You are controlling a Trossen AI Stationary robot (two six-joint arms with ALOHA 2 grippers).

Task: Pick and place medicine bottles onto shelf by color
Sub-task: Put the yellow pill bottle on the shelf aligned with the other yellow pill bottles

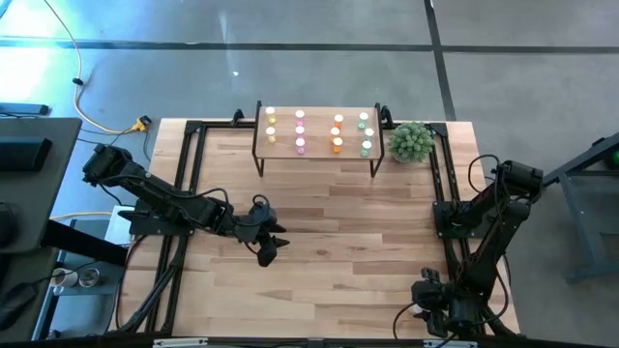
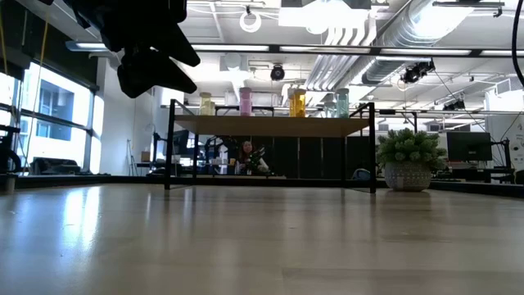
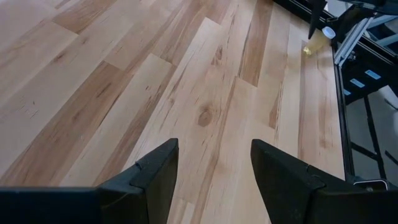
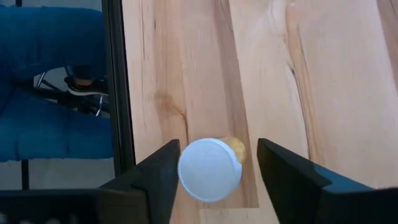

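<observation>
Shelf (image 1: pixel 317 153) stands along the far edge of the table (image 1: pixel 319 261), with the plant (image 1: pixel 411 142) beside its right end. Eleven bottles already sit on the shelf in four columns by colour, left to right: yellow (image 1: pixel 271 128), pink (image 1: pixel 300 130), orange (image 1: pixel 338 132), green (image 1: pixel 366 133). One more yellow bottle (image 4: pixel 211 167) is off the shelf, at the near right corner of the table, close to the table's black edge rail. In the right wrist view its white cap lies between the right gripper's (image 4: pixel 211 180) fingers, which are spread on either side of it with a gap to each; not clamped yet, as far as can be seen. The left wrist view shows the same bottle (image 3: pixel 316 43) far off, with the other arm's fingertips over it. Left gripper (image 1: pixel 268 247) hangs above the bare middle-left of the table, jaws apart, nothing between them; waiting. Step in hand, by my reading: pick of the last stray bottle. Next move calls for squeezing squarely on the cap or body without tipping it, lifting clear, then carrying it across to the yellow column at the shelf's left end. Free room there is at the column's near end.
</observation>
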